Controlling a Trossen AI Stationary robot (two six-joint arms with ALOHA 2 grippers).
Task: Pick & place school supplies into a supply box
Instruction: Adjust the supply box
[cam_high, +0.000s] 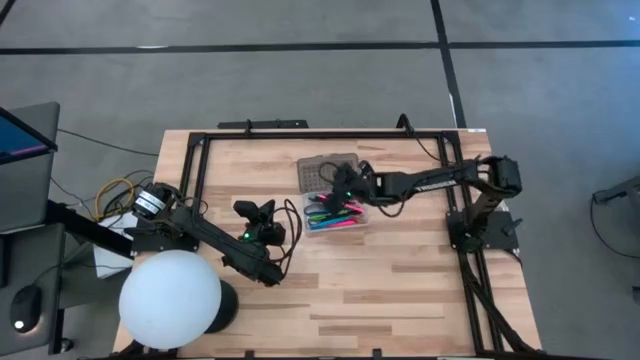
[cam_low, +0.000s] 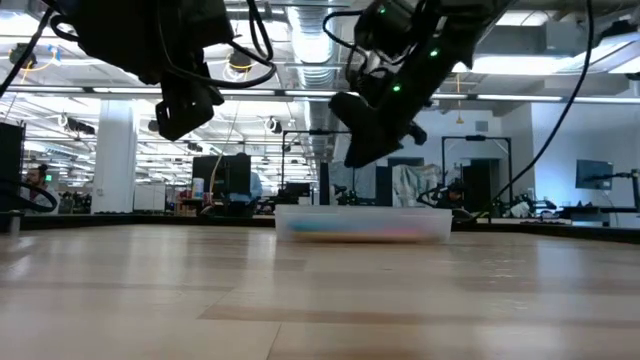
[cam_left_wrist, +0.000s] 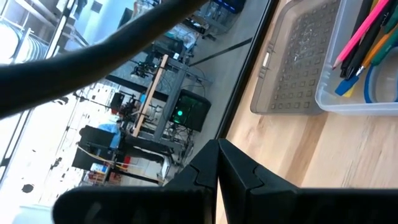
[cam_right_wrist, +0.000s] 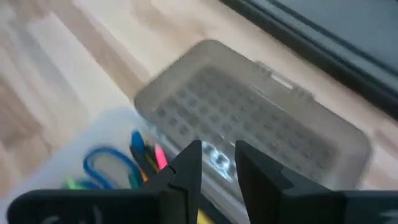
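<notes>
From above, the box (cam_high: 335, 205) lies open near the table's (cam_high: 400, 290) far edge, its grid-textured grey lid (cam_high: 322, 170) folded back flat and its clear tray crowded with pens (cam_high: 335, 215), partly covered by the right gripper (cam_high: 345, 184) hovering over the hinge; the left gripper (cam_high: 256, 212) waits closed nearer the left edge beside a white sphere (cam_high: 170, 300). At table height the box (cam_low: 362, 222) is a low translucent blur with both grippers cut off above it. The left wrist shows its fingers (cam_left_wrist: 239, 171) pressed together, the lid (cam_left_wrist: 298, 56) and tray cropped; the right wrist shows its fingers (cam_right_wrist: 186, 168) narrowly parted, holding nothing, over the lid (cam_right_wrist: 261, 118) and blurred blue scissors (cam_right_wrist: 109, 163).

grey grid-textured lid (cam_right_wrist: 249, 118), blue scissors (cam_right_wrist: 109, 163), pink and green pens (cam_high: 338, 214), pale wood table (cam_high: 400, 280), white sphere (cam_high: 170, 298).
</notes>
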